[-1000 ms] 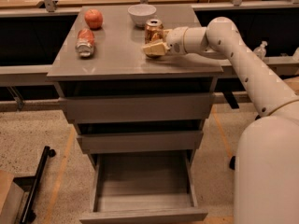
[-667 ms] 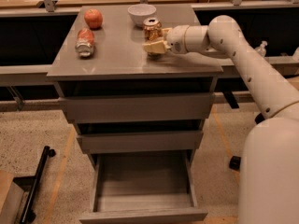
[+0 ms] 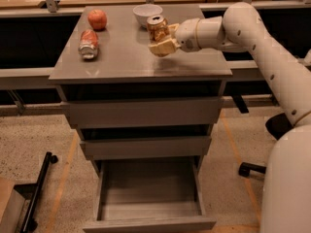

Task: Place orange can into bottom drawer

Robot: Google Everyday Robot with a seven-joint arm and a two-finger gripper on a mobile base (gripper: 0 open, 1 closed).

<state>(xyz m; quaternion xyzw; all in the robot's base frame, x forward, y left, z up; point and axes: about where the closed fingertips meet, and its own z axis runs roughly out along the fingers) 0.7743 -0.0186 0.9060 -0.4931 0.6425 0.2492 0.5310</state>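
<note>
The orange can (image 3: 157, 27) is held in my gripper above the grey cabinet top (image 3: 121, 57), just in front of a white bowl. My gripper (image 3: 162, 45) comes in from the right and sits directly against the can's lower front, hiding its base. The bottom drawer (image 3: 149, 198) is pulled out below, a deep grey box with nothing showing inside it. The two shallower drawers above it are shut.
A white bowl (image 3: 147, 13) sits behind the can. A red apple (image 3: 97, 19) and a redder dented can (image 3: 89, 43) lying on its side are at the top's left. A black bar (image 3: 39, 193) lies on the floor at the left, and a chair base (image 3: 252, 169) at the right.
My gripper has moved slightly up, carrying the orange can with it. The bowl and the other things have stayed in place.
</note>
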